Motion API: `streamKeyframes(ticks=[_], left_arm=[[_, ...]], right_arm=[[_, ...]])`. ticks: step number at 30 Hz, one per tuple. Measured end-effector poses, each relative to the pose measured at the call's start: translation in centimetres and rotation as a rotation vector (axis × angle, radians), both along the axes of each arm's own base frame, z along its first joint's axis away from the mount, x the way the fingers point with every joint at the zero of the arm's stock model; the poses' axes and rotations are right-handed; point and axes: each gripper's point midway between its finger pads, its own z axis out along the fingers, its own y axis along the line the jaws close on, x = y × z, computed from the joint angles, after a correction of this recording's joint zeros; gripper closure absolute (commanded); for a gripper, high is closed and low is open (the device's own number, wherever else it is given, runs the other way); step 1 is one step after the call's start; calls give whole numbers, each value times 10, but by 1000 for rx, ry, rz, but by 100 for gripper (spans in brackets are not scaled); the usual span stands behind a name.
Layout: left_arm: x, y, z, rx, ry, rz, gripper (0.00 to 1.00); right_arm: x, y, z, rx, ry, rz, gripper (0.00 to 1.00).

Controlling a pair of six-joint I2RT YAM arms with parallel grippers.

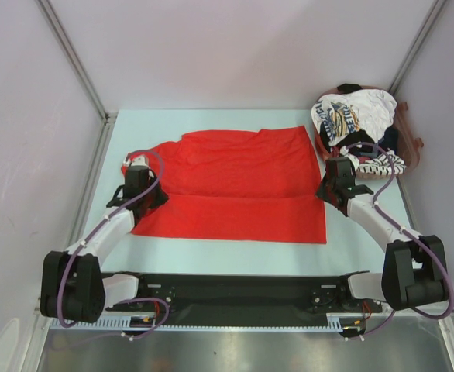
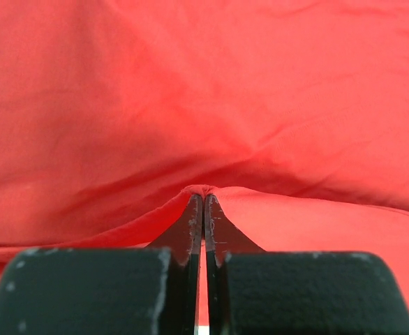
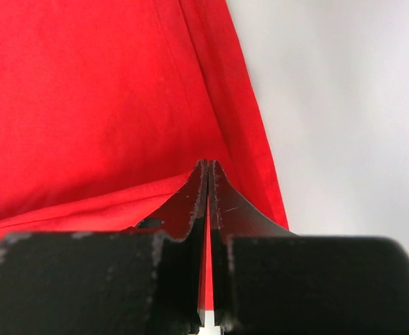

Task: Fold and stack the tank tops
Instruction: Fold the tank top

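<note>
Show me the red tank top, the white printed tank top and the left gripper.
red tank top (image 1: 239, 182): top external view, middle of the spread cloth.
white printed tank top (image 1: 349, 116): top external view, on its blue-yellow print.
left gripper (image 2: 204, 197): left wrist view, between the shut fingertips.

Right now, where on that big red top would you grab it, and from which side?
Probably at its side edges, each claw coming from outside. The red top is raised in a ridge, pinched at both ends; left claw and right claw are shut there.

Pale tabletop (image 3: 344, 105) shows just right of my right pincer (image 3: 208, 166). Beyond it, far right, sits a brownish basket (image 1: 417, 147), partly hidden.
</note>
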Motion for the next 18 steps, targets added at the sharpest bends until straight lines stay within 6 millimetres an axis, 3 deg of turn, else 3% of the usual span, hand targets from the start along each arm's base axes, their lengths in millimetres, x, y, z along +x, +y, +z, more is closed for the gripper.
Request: streamKeyframes(ticks=[18], left_arm=[[20, 5, 4, 28, 9, 32, 100]], right_arm=[[29, -2, 1, 7, 16, -19, 100]])
